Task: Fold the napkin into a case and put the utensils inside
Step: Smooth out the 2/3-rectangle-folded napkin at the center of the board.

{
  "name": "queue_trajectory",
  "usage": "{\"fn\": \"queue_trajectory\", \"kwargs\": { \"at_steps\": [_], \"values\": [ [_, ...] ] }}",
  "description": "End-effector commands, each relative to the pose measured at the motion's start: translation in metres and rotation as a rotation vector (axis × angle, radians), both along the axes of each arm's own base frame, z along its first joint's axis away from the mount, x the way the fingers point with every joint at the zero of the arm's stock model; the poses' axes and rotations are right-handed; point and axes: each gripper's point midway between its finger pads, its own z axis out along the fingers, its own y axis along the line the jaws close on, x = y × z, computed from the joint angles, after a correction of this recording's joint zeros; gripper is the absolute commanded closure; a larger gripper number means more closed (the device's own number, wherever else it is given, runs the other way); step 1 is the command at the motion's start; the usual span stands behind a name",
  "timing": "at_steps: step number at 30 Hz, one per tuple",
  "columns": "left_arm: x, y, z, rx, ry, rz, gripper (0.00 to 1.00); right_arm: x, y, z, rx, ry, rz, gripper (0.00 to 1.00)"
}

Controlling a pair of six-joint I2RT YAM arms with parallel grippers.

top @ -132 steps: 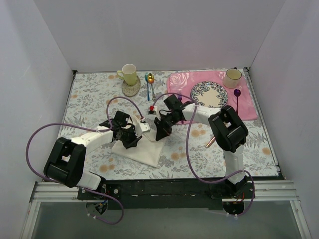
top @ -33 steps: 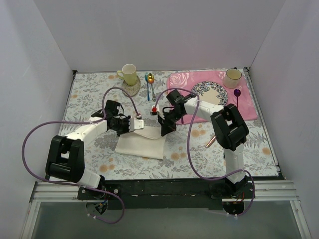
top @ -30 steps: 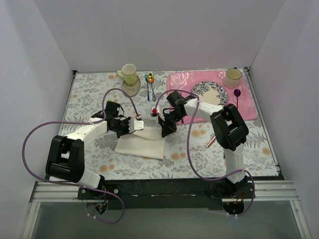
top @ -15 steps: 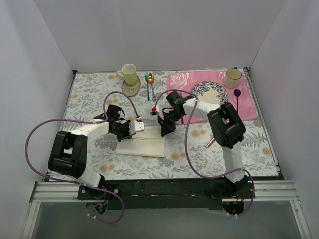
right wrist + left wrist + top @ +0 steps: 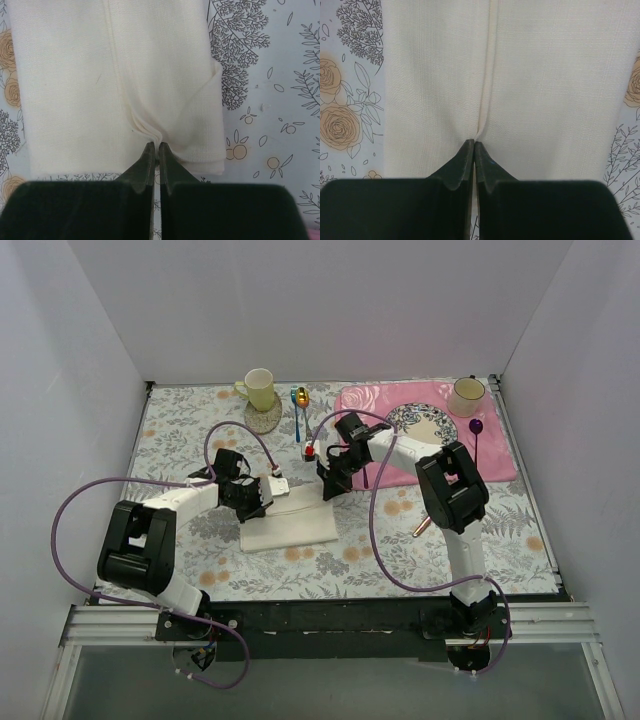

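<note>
The cream-white napkin (image 5: 290, 528) lies folded into a band on the floral tablecloth, between the two arms. My left gripper (image 5: 262, 506) is shut on a raised crease of the napkin (image 5: 545, 75) at its far left edge, fingertips pinching the fold (image 5: 474, 142). My right gripper (image 5: 327, 497) is shut on the layered far right edge of the napkin (image 5: 65, 75), where the cloth bunches at the tips (image 5: 156, 145). The copper knife (image 5: 421, 528) lies by the right arm, partly hidden. The gold-bowl spoon (image 5: 302, 396) lies at the back.
A yellow cup (image 5: 259, 388) stands on a coaster at the back. A blue-handled spoon (image 5: 297, 422) lies beside the gold one. The pink placemat (image 5: 500, 455) holds a patterned plate (image 5: 420, 428), a cup (image 5: 466, 395) and a purple utensil (image 5: 477, 430).
My right gripper has stayed shut on the napkin, and my left has closed on it again. They have drawn its far edge a little right and away, and the cloth now lies as a flatter, slightly slanted band.
</note>
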Motion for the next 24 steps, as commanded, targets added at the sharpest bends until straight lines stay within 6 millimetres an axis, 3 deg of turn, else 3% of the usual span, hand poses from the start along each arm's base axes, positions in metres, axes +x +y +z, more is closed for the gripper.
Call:
{"fn": "queue_trajectory", "kwargs": {
  "at_steps": [1, 5, 9, 15, 20, 24],
  "values": [
    [-0.024, 0.016, -0.027, 0.07, 0.138, 0.051, 1.0, 0.001, -0.004, 0.038, 0.022, -0.049, 0.018, 0.99],
    [-0.024, 0.015, -0.028, 0.069, 0.147, 0.059, 1.0, -0.005, 0.002, 0.058, 0.057, -0.025, 0.02, 0.99],
    [-0.024, 0.015, -0.029, 0.069, 0.146, 0.063, 1.0, -0.019, 0.002, 0.058, 0.047, 0.035, 0.034, 0.99],
    [-0.025, 0.016, -0.031, 0.073, 0.16, 0.077, 1.0, -0.041, -0.004, 0.013, -0.033, 0.128, 0.021, 0.99],
    [-0.026, 0.016, -0.029, 0.066, 0.163, 0.088, 1.0, -0.027, -0.008, -0.025, -0.107, 0.108, -0.041, 0.99],
    [-0.022, 0.01, -0.013, 0.031, 0.145, 0.084, 1.0, -0.014, -0.014, -0.039, -0.152, 0.067, -0.073, 0.99]
  ]
}}
